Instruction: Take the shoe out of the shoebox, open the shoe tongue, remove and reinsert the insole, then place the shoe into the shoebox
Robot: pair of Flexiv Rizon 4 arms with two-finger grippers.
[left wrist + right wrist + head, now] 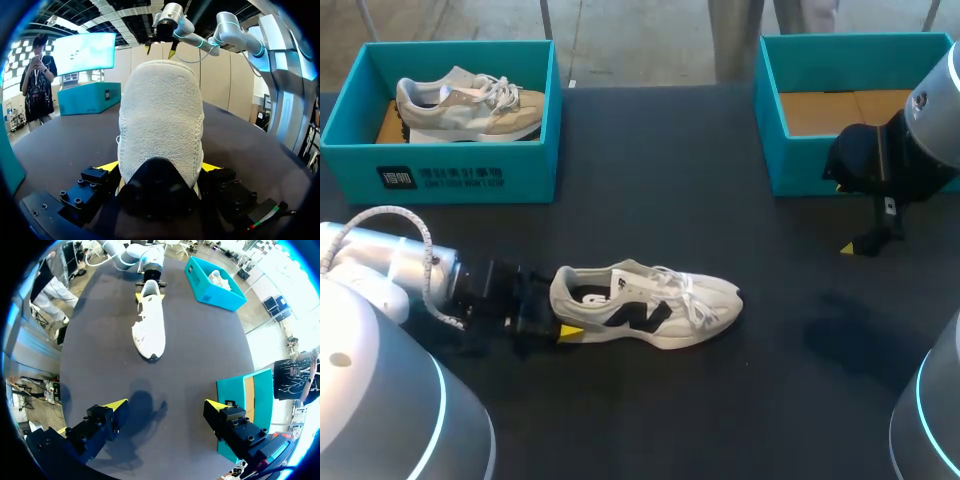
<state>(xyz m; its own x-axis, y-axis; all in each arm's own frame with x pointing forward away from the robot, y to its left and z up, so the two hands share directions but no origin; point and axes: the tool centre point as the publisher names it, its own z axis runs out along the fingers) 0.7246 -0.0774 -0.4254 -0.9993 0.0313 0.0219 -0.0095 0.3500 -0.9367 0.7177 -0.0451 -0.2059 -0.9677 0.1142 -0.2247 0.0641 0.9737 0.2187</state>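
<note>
A white shoe with a dark side logo (650, 305) lies on its sole in the middle of the black table, toe to the right. My left gripper (560, 310) is at its heel. In the left wrist view the knitted heel (160, 125) fills the space between the yellow fingertips (107, 166), which touch it on both sides. My right gripper (843, 215) hangs open and empty above the table, in front of the empty teal shoebox (800, 170). In the right wrist view the shoe (150, 325) lies far ahead of that gripper (165, 405), and the shoebox (240, 390) is just beside it.
A second teal shoebox (470, 180) at the back left holds a beige shoe (470, 100). Bare black tabletop (650, 200) lies between the two boxes and around the white shoe.
</note>
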